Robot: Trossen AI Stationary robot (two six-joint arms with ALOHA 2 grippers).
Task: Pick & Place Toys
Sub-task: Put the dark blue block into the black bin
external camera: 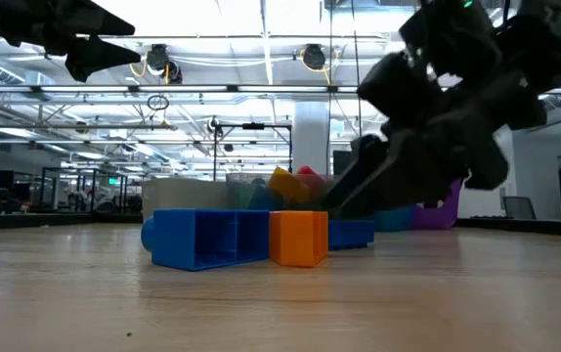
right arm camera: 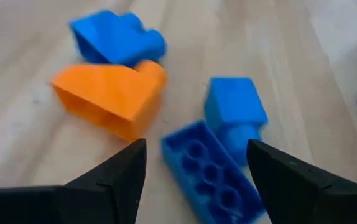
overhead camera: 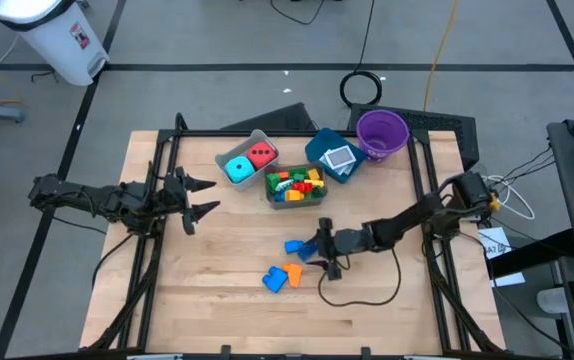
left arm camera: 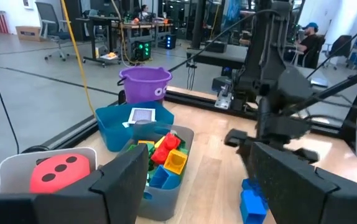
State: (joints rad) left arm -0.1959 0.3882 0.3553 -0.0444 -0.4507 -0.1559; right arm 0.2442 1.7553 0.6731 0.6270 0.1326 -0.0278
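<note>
Currently, your right gripper [right arm camera: 194,171], fingers apart, straddles the long blue brick [right arm camera: 206,174] beside the orange brick [right arm camera: 110,99]; closing off-centre could flick it away. Left gripper [overhead camera: 199,197] waits, fingers apart.

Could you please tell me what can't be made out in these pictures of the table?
- High view: the blue brick by the right gripper is partly hidden by its fingers.
- Low view: the grey bin is partly hidden behind a blue brick.
- Left wrist view: the red cube is partly cut off by the left gripper.
</note>
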